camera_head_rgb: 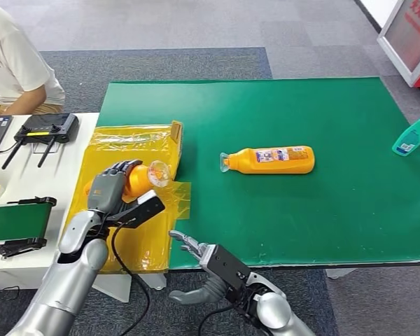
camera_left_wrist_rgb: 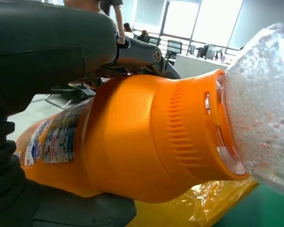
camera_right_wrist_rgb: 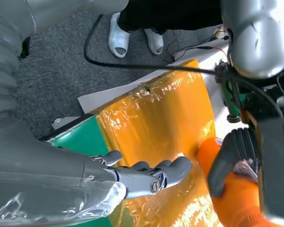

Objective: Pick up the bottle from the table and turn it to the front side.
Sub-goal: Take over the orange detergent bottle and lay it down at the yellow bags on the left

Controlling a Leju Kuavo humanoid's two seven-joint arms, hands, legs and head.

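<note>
Over the yellow plastic sheet [camera_head_rgb: 144, 143] at the left end of the green table [camera_head_rgb: 303, 112], the robot's left hand [camera_head_rgb: 108, 187] grips an orange bottle [camera_head_rgb: 139, 178], dark fingers wrapped across its body and its clear cap [camera_head_rgb: 159, 173] pointing toward the middle of the table. The left wrist view shows that bottle [camera_left_wrist_rgb: 133, 142] close up, its label [camera_left_wrist_rgb: 53, 142] near the palm and the bubbled clear cap [camera_left_wrist_rgb: 261, 104] at the far end. The right hand [camera_head_rgb: 208, 262] hovers at the near table edge, palm empty, fingers spread and stretched forward; in the right wrist view those fingers [camera_right_wrist_rgb: 158, 172] reach over the yellow sheet [camera_right_wrist_rgb: 158, 118]. A second orange bottle [camera_head_rgb: 271, 160] lies on its side at mid-table, label up, cap toward the left. A teal bottle [camera_head_rgb: 413, 134] lies at the far right edge. A person in a white shirt [camera_head_rgb: 15, 59] sits beside a white side table [camera_head_rgb: 54, 168] carrying a black controller [camera_head_rgb: 45, 127].
</note>
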